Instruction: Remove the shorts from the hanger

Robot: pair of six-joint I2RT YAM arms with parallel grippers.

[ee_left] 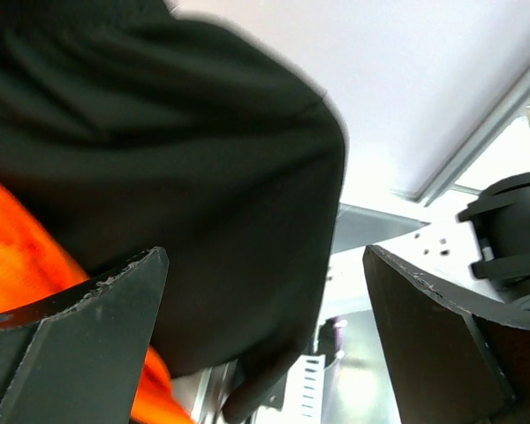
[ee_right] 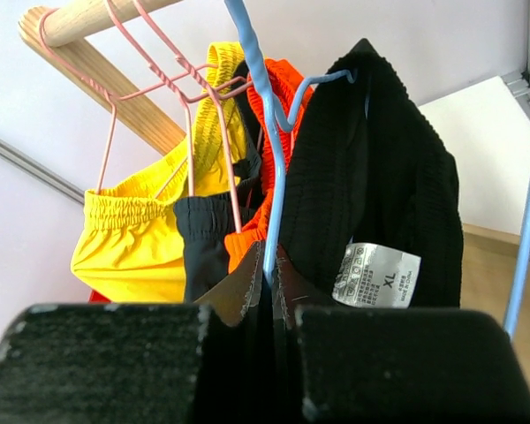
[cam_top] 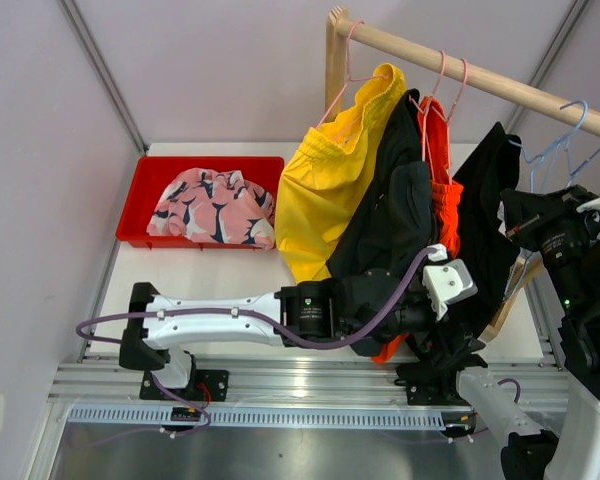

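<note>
Shorts (cam_top: 325, 190): yellow, charcoal, orange and black pairs hang from the rail (cam_top: 500, 80); the pink pair (cam_top: 212, 207) lies in the tray (cam_top: 140, 200). We find the left claw (ee_left: 265, 256) wide open by a dark pair (ee_left: 159, 132), the right claw (ee_right: 269, 276) clamped on the blue hanger (ee_right: 276, 185).

The top view looks down from behind the arms; both wrist views look roughly level, very near, sharing the orange shorts (cam_top: 442, 200).
</note>
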